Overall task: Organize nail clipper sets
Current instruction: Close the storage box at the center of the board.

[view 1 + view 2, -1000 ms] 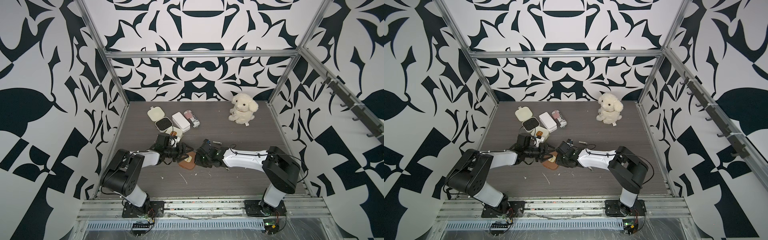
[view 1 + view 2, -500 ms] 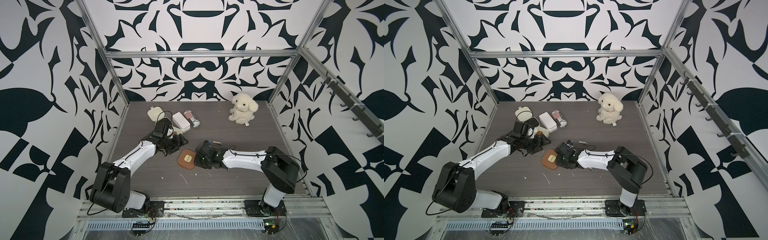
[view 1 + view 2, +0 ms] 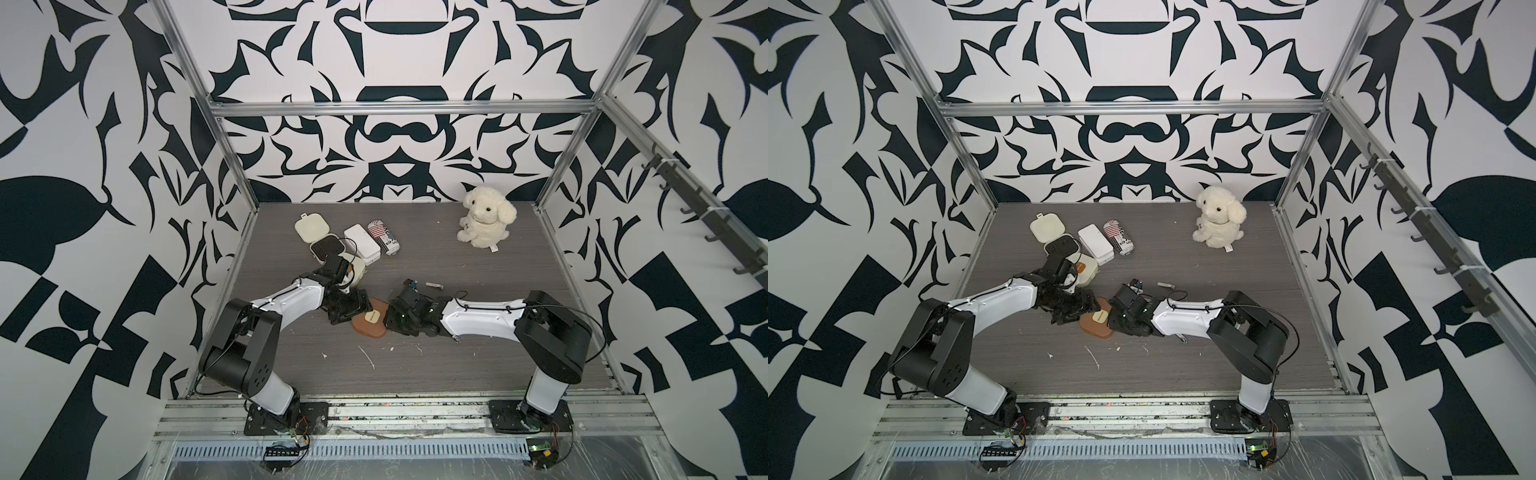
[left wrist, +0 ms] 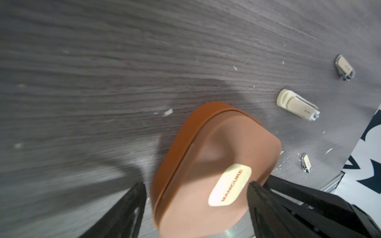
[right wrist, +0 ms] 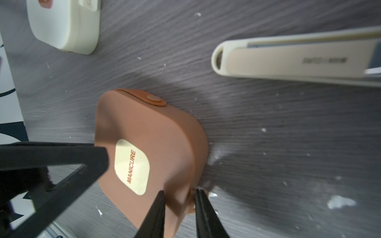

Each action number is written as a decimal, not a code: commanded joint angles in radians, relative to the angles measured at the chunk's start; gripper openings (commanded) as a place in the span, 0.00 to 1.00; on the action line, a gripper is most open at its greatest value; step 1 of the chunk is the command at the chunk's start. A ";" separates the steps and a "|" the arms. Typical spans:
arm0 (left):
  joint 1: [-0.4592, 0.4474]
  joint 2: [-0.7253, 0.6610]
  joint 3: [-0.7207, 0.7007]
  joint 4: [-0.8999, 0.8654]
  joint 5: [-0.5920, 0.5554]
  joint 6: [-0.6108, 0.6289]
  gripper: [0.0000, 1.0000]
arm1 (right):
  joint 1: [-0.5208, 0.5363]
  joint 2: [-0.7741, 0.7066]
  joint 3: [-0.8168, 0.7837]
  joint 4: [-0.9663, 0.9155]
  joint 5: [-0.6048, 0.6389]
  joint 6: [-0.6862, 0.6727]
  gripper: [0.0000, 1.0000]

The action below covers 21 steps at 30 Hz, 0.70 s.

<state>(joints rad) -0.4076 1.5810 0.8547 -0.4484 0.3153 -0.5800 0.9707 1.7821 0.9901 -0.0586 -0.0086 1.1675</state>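
Grey wood-grain table [image 3: 457, 353]; closed tan-brown case [image 3: 365, 331], cream MANICURE label [image 5: 132, 167].

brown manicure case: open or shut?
Shut. The brown case has its lid down on the base, only a thin seam showing, snap tab across it.

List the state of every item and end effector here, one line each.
Brown case: closed, clasp fastened, flat on the table.
Far cream case: open, lid laid back.
Near cream case: closed.
White box: closed.
Can: lying on its side.
Plush dog: sitting upright.
Large clipper: loose on the table, lever folded.
Left end effector: open, straddling the brown case.
Right end effector: pinched on the brown case's edge.
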 commanded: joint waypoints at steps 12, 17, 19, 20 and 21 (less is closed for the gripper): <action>-0.083 0.044 -0.093 0.075 0.067 -0.059 0.66 | -0.003 0.159 -0.051 0.091 -0.079 0.036 0.29; -0.094 0.037 -0.140 0.123 0.067 -0.101 0.66 | 0.000 0.179 -0.068 0.173 -0.114 0.063 0.29; -0.093 0.038 -0.139 0.129 0.066 -0.106 0.66 | 0.006 0.186 -0.070 0.195 -0.123 0.069 0.29; -0.094 0.037 -0.135 0.132 0.066 -0.107 0.66 | 0.012 0.192 -0.066 0.199 -0.127 0.072 0.29; -0.093 0.037 -0.132 0.132 0.066 -0.109 0.66 | 0.017 0.200 -0.060 0.205 -0.132 0.075 0.29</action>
<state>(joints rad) -0.4469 1.5501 0.7750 -0.3428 0.2459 -0.6533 0.9199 1.8702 0.9676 0.2104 0.0364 1.2160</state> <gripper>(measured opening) 0.659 0.294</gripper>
